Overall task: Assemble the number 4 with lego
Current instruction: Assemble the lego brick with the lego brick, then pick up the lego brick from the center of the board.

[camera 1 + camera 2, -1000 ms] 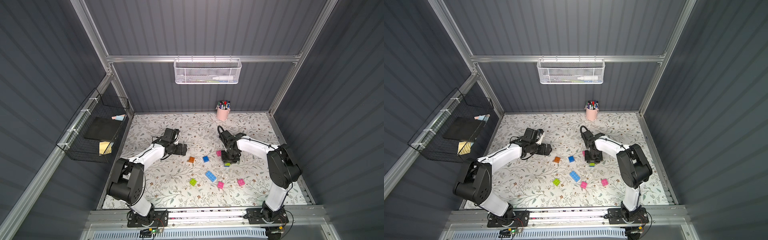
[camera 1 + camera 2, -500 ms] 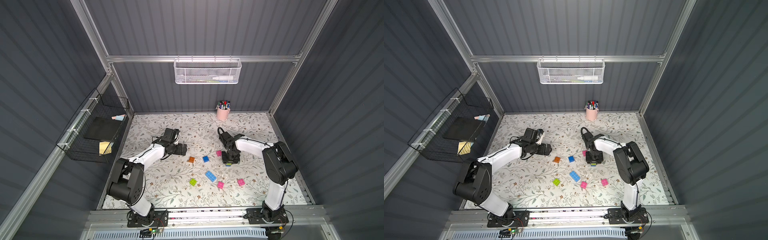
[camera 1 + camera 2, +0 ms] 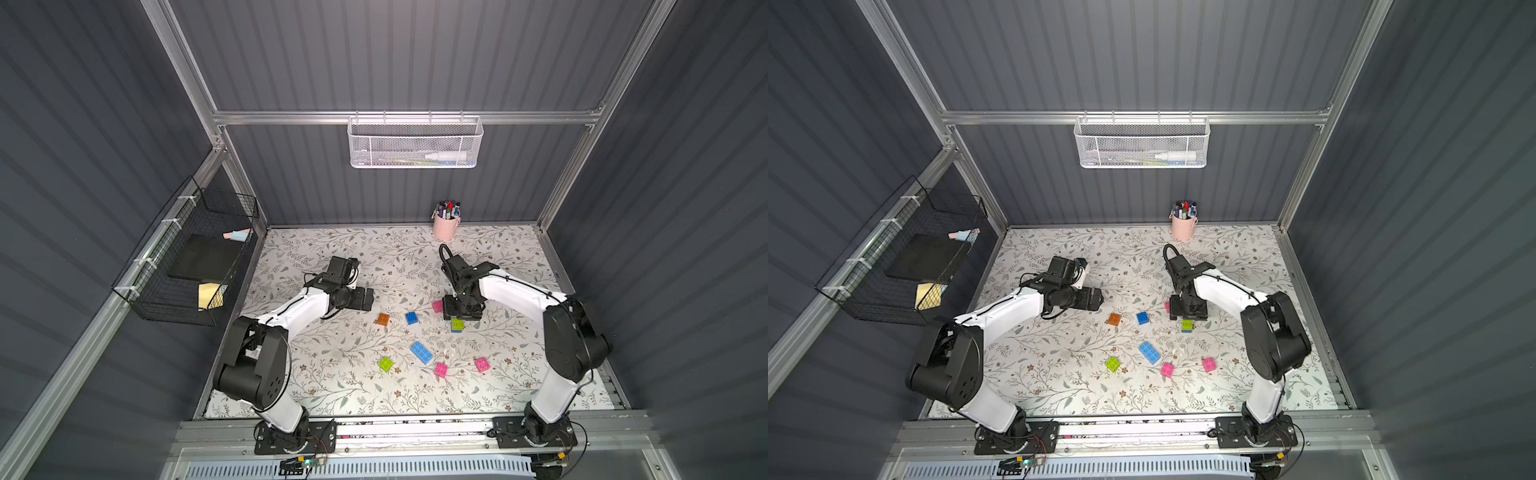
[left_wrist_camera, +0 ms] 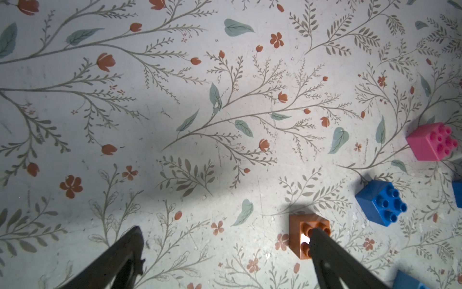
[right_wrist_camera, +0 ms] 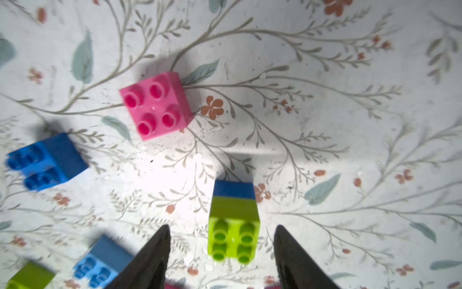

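Lego stack (image 5: 233,222): lime green on blue, standing free.
Right gripper (image 5: 222,227): jaws apart astride it, empty.
Advice: rise straight; avoid nudging it.

Your right pincer (image 5: 222,226) has its jaws spread; a lime green brick (image 5: 233,235) sits between the tips, clear of both, stacked on a blue brick (image 5: 234,191); ahead and off to one side, a pink brick (image 5: 155,105); further out that side, a second blue brick (image 5: 46,161); a light-blue brick (image 5: 100,262) lies just beside one finger.
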Controlling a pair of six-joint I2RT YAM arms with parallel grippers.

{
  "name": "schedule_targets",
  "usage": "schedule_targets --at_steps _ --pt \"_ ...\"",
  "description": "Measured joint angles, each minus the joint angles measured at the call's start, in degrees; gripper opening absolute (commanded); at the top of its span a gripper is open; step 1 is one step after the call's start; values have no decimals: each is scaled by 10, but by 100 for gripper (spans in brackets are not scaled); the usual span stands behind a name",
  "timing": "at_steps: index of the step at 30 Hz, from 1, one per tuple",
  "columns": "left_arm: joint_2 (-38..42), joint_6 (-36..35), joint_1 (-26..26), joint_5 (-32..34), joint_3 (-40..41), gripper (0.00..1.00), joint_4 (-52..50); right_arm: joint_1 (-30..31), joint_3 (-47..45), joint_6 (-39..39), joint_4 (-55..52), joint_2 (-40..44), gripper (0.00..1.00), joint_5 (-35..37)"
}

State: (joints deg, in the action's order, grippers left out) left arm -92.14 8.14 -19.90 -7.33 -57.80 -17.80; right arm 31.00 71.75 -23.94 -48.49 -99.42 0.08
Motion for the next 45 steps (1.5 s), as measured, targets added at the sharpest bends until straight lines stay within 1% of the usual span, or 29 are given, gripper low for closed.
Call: schedule_targets --at_steps 3,4,6,9,12,14,17,25,33,36,39,45 --pt "0 0 0 0 0 100 0 0 -16 -5 -14 65 90 -2" --pt "0 0 0 1 0 100 0 0 -32 -13 -19 93 95 -3" --pt "0 -2 0 2 0 99 0 0 -67 -27 -27 138 97 -3" --pt "1 -2 0 2 0 100 0 0 -139 -54 -36 195 97 -3" --pt "4 -5 0 2 0 99 0 0 -210 -79 -33 225 99 -9" --pt "5 -6 0 2 0 100 0 0 -247 -93 -24 235 99 -11" --pt "5 -6 0 2 0 100 0 0 -280 -107 -2 236 99 -18" --pt "5 -6 -6 1 0 99 0 0 -318 -125 84 221 99 -64" --pt "5 -6 -24 -13 4 99 -12 3 -318 -122 108 207 98 -112" --pt "7 -6 -32 -16 12 99 -25 11 -306 -119 97 200 89 -112" --pt "15 -6 -35 -18 21 99 -38 25 -286 -114 77 191 81 -95" --pt "20 -6 -35 -18 23 99 -43 51 -268 -108 51 158 72 -52"
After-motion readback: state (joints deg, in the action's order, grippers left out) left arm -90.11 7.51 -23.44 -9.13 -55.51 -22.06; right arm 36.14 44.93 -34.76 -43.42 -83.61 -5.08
